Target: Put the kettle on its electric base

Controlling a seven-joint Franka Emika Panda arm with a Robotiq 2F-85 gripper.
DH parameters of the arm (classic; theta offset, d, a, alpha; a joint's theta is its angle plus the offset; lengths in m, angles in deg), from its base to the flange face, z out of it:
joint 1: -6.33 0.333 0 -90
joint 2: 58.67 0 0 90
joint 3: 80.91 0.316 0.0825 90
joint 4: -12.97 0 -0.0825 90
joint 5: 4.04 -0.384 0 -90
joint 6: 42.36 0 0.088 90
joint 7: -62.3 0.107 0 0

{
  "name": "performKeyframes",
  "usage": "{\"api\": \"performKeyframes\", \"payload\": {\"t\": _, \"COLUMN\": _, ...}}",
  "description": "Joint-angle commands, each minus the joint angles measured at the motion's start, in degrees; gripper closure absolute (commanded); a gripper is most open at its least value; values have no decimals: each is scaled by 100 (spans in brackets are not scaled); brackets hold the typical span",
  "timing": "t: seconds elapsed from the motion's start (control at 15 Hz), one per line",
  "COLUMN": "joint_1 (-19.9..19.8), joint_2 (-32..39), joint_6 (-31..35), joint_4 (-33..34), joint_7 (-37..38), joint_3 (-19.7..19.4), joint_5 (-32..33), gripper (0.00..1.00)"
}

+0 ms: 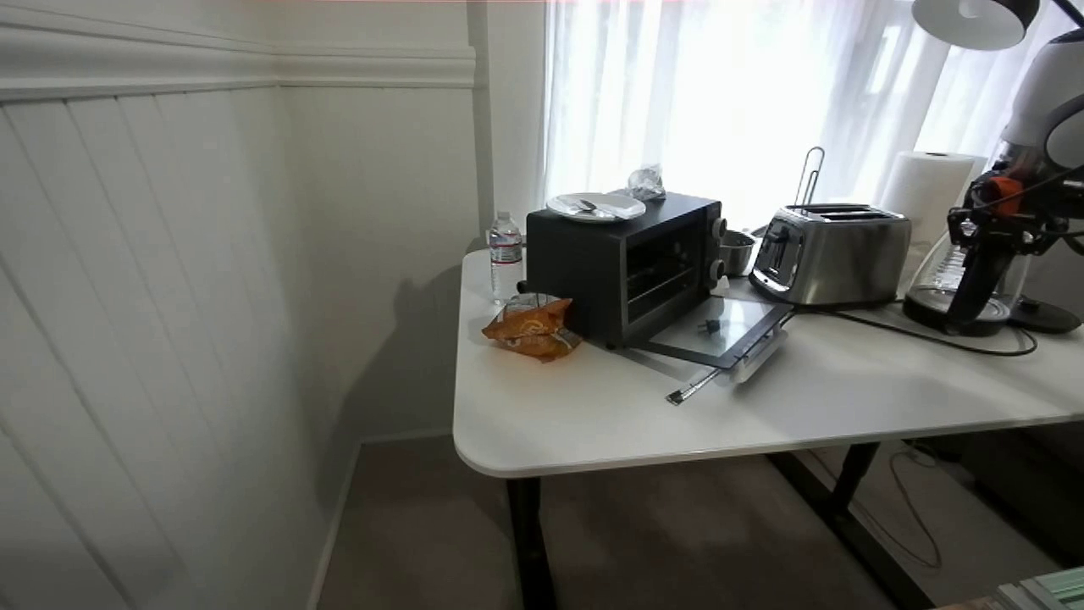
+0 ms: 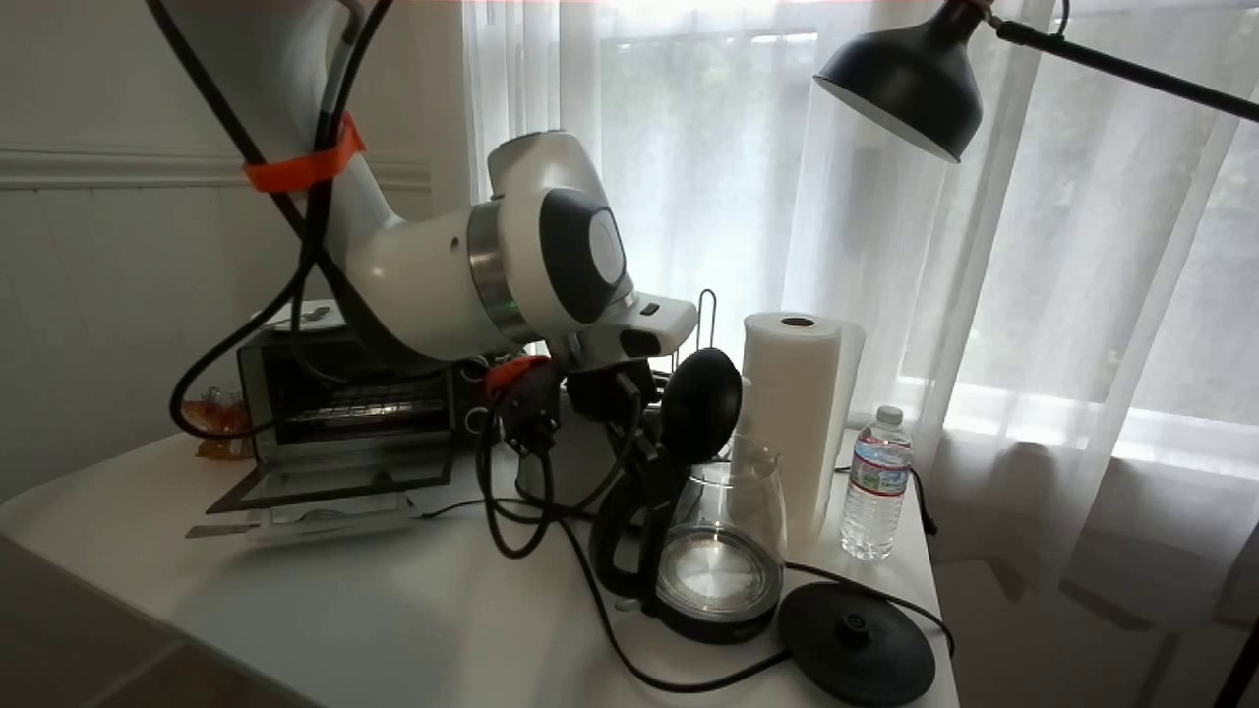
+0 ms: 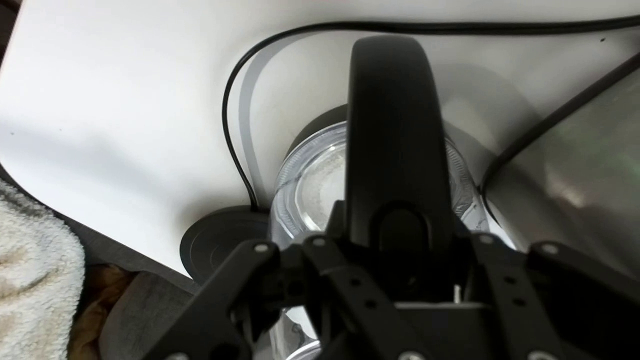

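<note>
See the gripper (image 3: 397,225) clamped on the kettle (image 2: 723,551) by its handle (image 3: 392,115), one jaw to each side; pinch firm and square to stop any swing under load. Find the kettle just beside the electric base (image 2: 854,657), not yet on it. Cannot tell from these angles about any clear space beneath the kettle, so treat as standing on the table (image 2: 413,629): raise straight up first, enough to pass over the centre post (image 2: 857,626) of the base, then carry across level. Avoid sliding sideways into the base, probably light and easy to shove toward the table edge near it. Over the base, line up by the exterior views rather than by the wrist view, too blocked by the handle for judging the middle. Lower slowly, and on any resistance lift a touch and re-centre rather than press; release only after a flat, steady seat on the base. Mind the cord (image 3: 360,26) looping out from the base, and leave room for the bottle (image 2: 875,492) and the paper-towel roll (image 2: 792,423) near the base.
</note>
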Motion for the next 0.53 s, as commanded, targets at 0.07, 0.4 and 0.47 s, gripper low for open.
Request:
{"api": "performKeyframes", "payload": {"t": 0.07, "joint_1": 176, "joint_2": -140, "joint_6": 265, "joint_4": 88, "joint_7": 190, "joint_3": -221, "joint_5": 530, "gripper": 82}}
{"api": "performKeyframes", "payload": {"t": 0.4, "joint_1": 32, "joint_2": -286, "joint_6": 446, "joint_4": 148, "joint_7": 607, "joint_3": -181, "joint_5": 1235, "gripper": 82}}
{"api": "performKeyframes", "payload": {"t": 0.47, "joint_1": 23, "joint_2": -296, "joint_6": 459, "joint_4": 162, "joint_7": 691, "joint_3": -200, "joint_5": 1367, "gripper": 82}}
